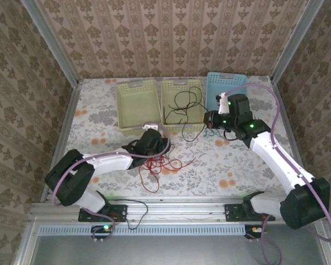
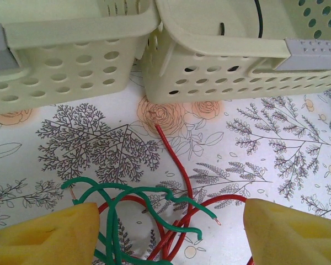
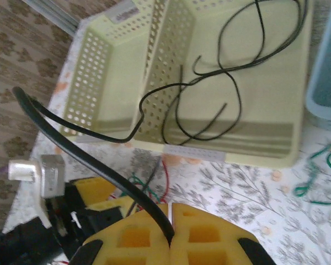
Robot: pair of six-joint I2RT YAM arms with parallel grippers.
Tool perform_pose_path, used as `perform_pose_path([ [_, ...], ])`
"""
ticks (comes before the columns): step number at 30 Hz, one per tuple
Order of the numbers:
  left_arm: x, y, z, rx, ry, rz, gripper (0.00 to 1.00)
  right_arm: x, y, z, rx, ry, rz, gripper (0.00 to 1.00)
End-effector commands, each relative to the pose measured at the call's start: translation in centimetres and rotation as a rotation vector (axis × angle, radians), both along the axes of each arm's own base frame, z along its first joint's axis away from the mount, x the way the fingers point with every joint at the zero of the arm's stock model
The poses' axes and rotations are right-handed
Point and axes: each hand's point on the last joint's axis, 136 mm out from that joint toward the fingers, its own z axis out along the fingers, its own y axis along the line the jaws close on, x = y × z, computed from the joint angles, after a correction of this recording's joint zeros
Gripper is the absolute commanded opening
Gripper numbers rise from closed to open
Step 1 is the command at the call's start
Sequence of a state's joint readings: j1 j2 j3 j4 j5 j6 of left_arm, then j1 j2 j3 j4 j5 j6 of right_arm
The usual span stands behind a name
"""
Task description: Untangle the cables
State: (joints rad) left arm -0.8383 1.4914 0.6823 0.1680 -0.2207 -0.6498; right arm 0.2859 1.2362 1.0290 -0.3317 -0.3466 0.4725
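Small grey plates (image 2: 311, 53) are sitting on the basket rims, and any lettering on them is too small to tell.

The left gripper (image 2: 168, 243) is standing spread wide, its yellow pads (image 2: 44, 237) well apart and grasping nothing. The red cable (image 2: 174, 157) and the green cable (image 2: 111, 221) are lying tangled on the flowered table (image 1: 99, 118), directly between and just ahead of those pads. One straight stretch of the red cable is running away from the gripper toward the front corner of the middle basket (image 2: 220, 83), its tip lying just at the basket's foot. A green end, with a bare tip, is pointing toward the right pad. The green cable is curling in loops across the red one, its long run going side to side between the pads.

The right gripper (image 3: 170, 221) is clenched on the black cable (image 3: 121, 187), the pads pressed together with the strand pinched at their seam. From there the black cable is rising up and to the left in the right wrist view, arching over, then dipping back over the front rim into the middle basket. More thin black loops (image 3: 226, 67) are lying on that basket's floor. In the top view, the left basket (image 1: 135, 102) and the blue basket (image 1: 226, 83) are flanking it.
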Motion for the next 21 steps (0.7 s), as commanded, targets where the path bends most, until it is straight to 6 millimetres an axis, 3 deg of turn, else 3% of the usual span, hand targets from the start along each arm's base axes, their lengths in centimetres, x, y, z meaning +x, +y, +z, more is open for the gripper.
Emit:
perform_pose_path([
  [1, 0.1, 0.0, 1.3, -0.010, -0.040, -0.002, 0.70, 1.8, 1.6, 2.8, 0.117, -0.049, 0.007, 0.00],
  [5, -0.1, 1.1, 1.5, -0.008, -0.054, 0.033, 0.70, 5.2, 1.2, 2.7, 0.089, -0.076, -0.071, 0.00],
  [10, -0.6, 2.5, 1.9, 0.006, -0.069, 0.066, 0.70, 10.7, 1.0, 1.0, 0.030, -0.086, -0.162, 0.00],
  [14, -0.9, 3.9, 2.2, 0.027, -0.079, 0.101, 0.70, 14.4, 0.9, -3.4, -0.039, -0.010, -0.220, 0.00],
  [17, -1.2, 4.9, 2.3, 0.044, -0.081, 0.123, 0.70, 15.5, 1.3, -6.9, -0.066, 0.091, -0.226, 0.01],
  [19, -1.4, 5.6, 2.3, 0.059, -0.076, 0.142, 0.70, 15.1, 1.5, -8.6, -0.091, 0.172, -0.217, 0.26],
  [21, -1.6, 6.2, 2.3, 0.068, -0.070, 0.152, 0.70, 14.2, 1.3, -8.9, -0.134, 0.178, -0.223, 0.39],
])
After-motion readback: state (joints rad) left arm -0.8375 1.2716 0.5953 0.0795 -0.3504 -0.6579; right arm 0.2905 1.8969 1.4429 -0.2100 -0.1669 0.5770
